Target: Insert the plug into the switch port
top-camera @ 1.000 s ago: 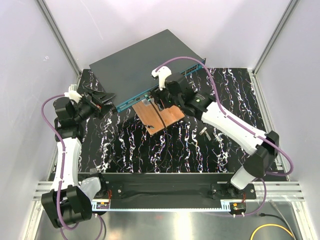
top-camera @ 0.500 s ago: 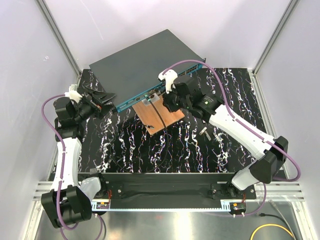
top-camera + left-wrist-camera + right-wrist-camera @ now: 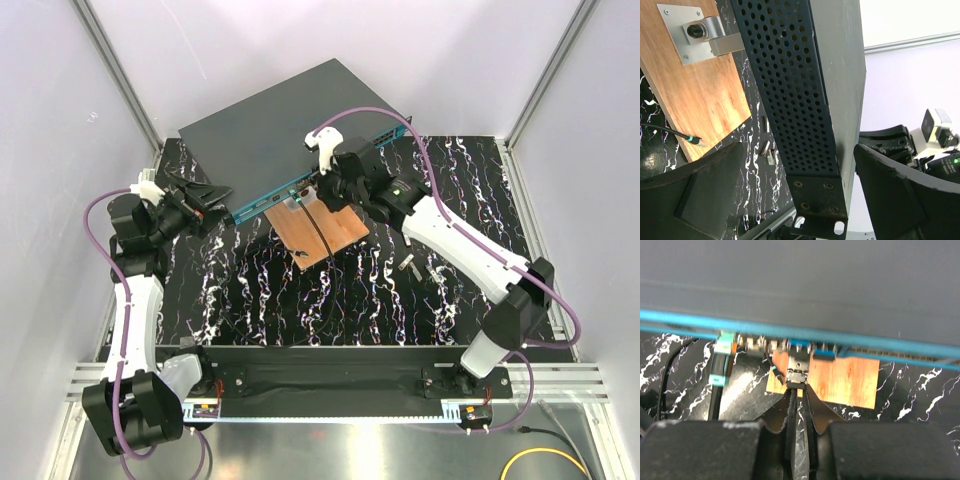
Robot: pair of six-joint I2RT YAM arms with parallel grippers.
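The switch (image 3: pixel 290 120) is a flat dark grey box lying askew at the back, and its teal front face (image 3: pixel 790 332) carries a row of ports. A small metal plug (image 3: pixel 798 371) sits at one port in the middle of that face. My right gripper (image 3: pixel 799 389) is right behind the plug, its fingers closed to a thin slit with nothing in it and its tips against the plug's black rear end. From above, the right gripper (image 3: pixel 320 193) hides the plug. My left gripper (image 3: pixel 805 200) stands wide open astride the switch's perforated side (image 3: pixel 800 100) and touches nothing.
A copper-brown board (image 3: pixel 325 235) with a metal bracket (image 3: pixel 700 32) lies in front of the switch. A loose black cable with a teal tip (image 3: pixel 690 137) rests on its edge. Small metal parts (image 3: pixel 410 265) lie on the marbled mat to the right.
The right gripper's fingers closed from wide to nearly together. That arm swung back to the right, then came forward to the switch's front face. The left arm stayed put.
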